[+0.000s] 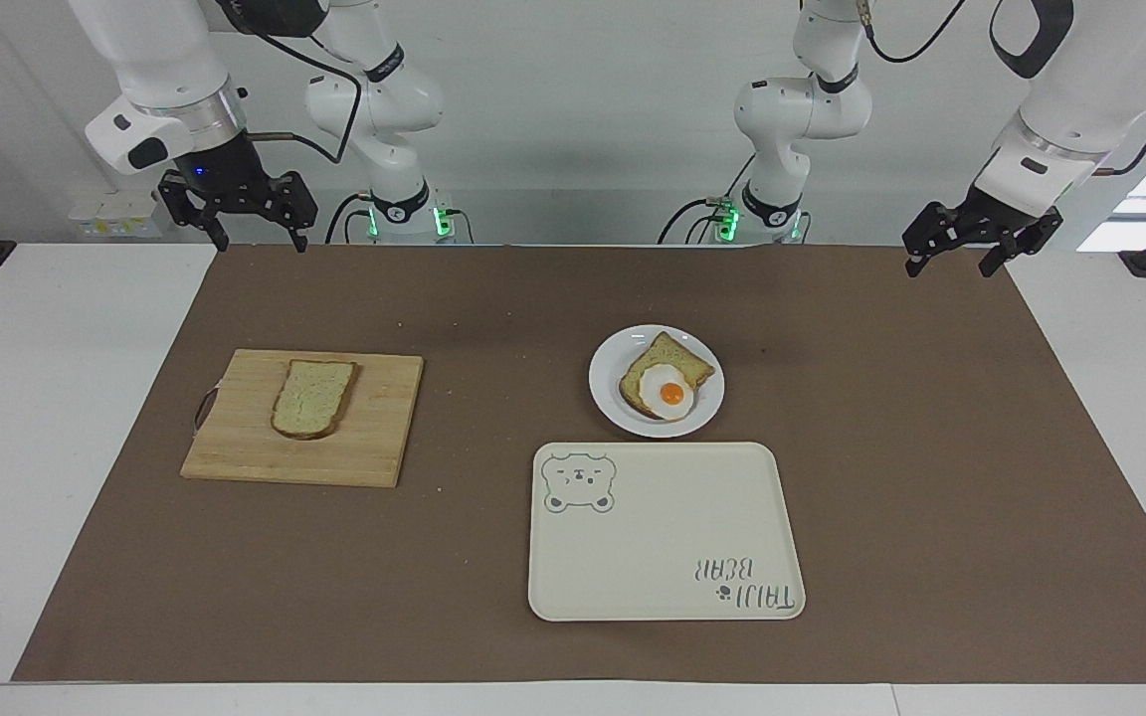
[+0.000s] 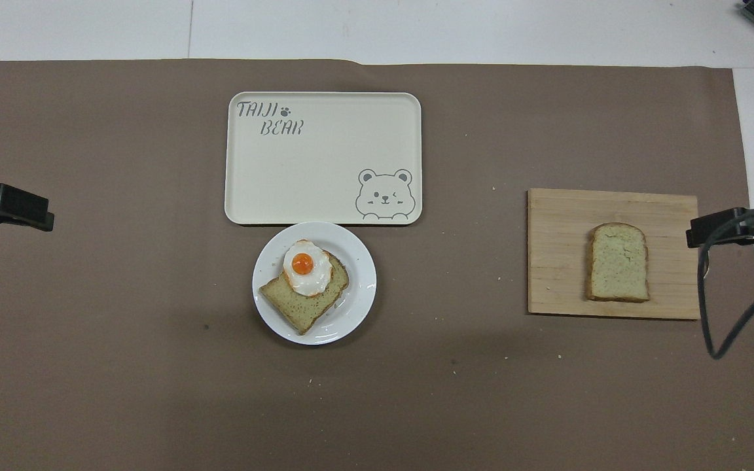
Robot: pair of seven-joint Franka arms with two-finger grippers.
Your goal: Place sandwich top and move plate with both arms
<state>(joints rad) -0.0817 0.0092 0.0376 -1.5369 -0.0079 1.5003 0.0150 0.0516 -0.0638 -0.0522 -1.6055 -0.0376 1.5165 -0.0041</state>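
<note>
The sandwich top (image 1: 312,398) (image 2: 618,261), a plain pale slice with a brown crust, lies flat on a wooden cutting board (image 1: 374,438) toward the right arm's end. The small white plate (image 1: 605,383) (image 2: 360,288) sits mid-table and bears a bread slice with a fried egg (image 1: 670,392) on it. My right gripper (image 1: 260,242) (image 2: 737,226) hangs open and empty in the air over the mat's edge, apart from the board. Over the mat's corner at the left arm's end, my left gripper (image 1: 949,267) (image 2: 7,206) is open with nothing in it.
A cream rectangular tray (image 1: 663,587) (image 2: 324,163) with a bear drawing lies just farther from the robots than the plate, almost touching it. A brown mat (image 1: 931,447) covers most of the white table. Crumbs dot the mat.
</note>
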